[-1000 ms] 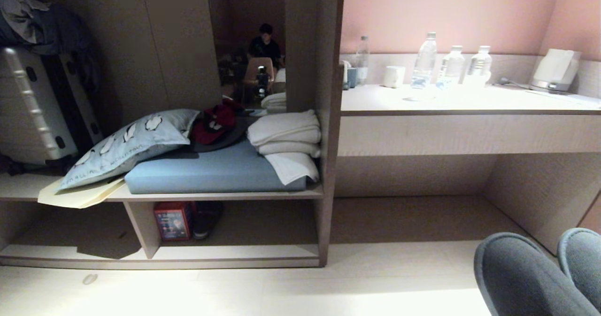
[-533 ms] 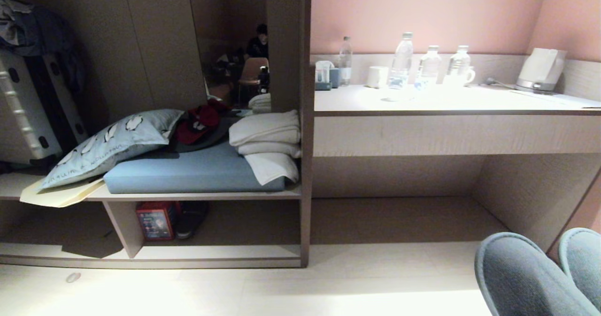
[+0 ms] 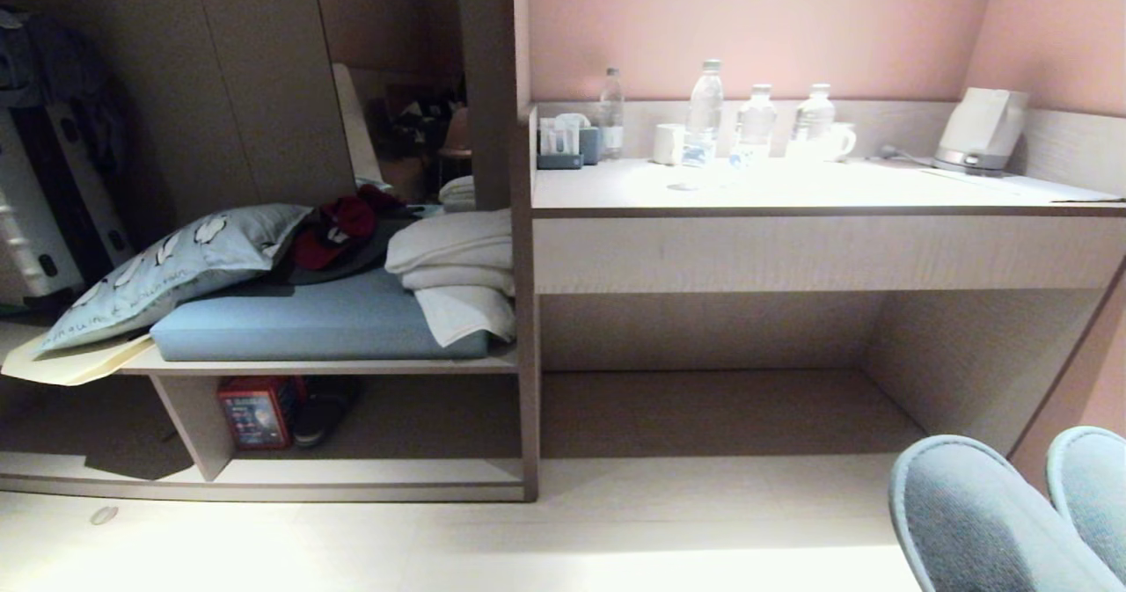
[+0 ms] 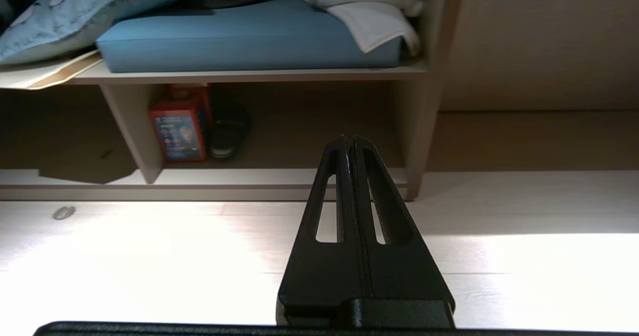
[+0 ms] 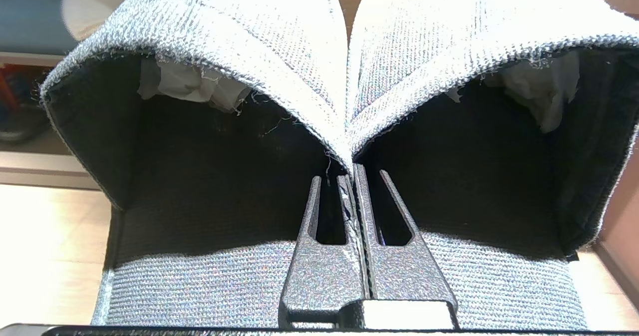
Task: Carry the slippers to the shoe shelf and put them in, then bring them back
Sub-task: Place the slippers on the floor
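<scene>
Right gripper point(image 5: 352, 176): fingers pinched tight on inner edges of both slippers point(image 5: 344, 66). Left gripper point(image 4: 349, 141): closed, empty, above floor.

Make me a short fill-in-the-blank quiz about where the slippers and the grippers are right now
The right gripper is shut on the ___.
The left gripper is shut and holds ___.
In the shoe shelf, a dark shoe stands beside a ___ box.
The kettle stands on the ___.

Missing words: slippers; nothing; red; desk

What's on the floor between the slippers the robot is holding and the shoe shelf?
Nothing: in the head view only bare pale floor lies between the slippers at lower right and the shoe shelf at lower left.
</scene>
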Robot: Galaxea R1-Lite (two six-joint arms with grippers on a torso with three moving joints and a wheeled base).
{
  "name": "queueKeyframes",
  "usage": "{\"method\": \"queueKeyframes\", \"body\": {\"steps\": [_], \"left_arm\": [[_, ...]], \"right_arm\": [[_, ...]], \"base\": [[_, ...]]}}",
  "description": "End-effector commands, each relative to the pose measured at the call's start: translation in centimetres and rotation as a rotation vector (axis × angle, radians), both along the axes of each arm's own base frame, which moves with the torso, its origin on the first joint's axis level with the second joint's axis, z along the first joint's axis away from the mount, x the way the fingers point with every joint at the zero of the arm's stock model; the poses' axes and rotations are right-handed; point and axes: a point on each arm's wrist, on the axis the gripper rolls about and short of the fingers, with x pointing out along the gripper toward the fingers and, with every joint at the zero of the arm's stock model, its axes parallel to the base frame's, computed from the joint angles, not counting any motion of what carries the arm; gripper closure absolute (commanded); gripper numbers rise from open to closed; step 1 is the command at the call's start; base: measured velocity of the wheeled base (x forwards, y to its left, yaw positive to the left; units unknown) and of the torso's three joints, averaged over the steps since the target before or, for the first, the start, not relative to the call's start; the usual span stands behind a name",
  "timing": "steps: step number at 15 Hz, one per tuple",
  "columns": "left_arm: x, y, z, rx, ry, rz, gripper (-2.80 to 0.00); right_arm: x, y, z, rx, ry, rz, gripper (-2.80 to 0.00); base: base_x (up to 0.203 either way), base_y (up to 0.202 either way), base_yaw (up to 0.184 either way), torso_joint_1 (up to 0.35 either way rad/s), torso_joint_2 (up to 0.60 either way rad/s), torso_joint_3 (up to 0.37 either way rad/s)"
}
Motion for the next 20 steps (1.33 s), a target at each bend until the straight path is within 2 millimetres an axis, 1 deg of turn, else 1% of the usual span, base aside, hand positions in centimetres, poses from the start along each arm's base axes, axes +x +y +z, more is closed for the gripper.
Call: {"method": "queueKeyframes", "body": {"steps": [1, 20], "left_arm": [[0.0, 0.0, 0.0, 0.0, -0.001, 0.001, 0.0], [0.0, 0.0, 0.0, 0.0, -0.001, 0.001, 0.0]], "right_arm": [[0.01, 0.0, 0.0, 0.0, 0.001, 0.0, 0.0], [0.01, 0.0, 0.0, 0.0, 0.001, 0.0, 0.0]], "base": [[0.0, -0.195, 0.0, -0.001, 0.0, 0.007], [0.0, -0.196, 0.002, 0.001, 0.0, 0.001]]}}
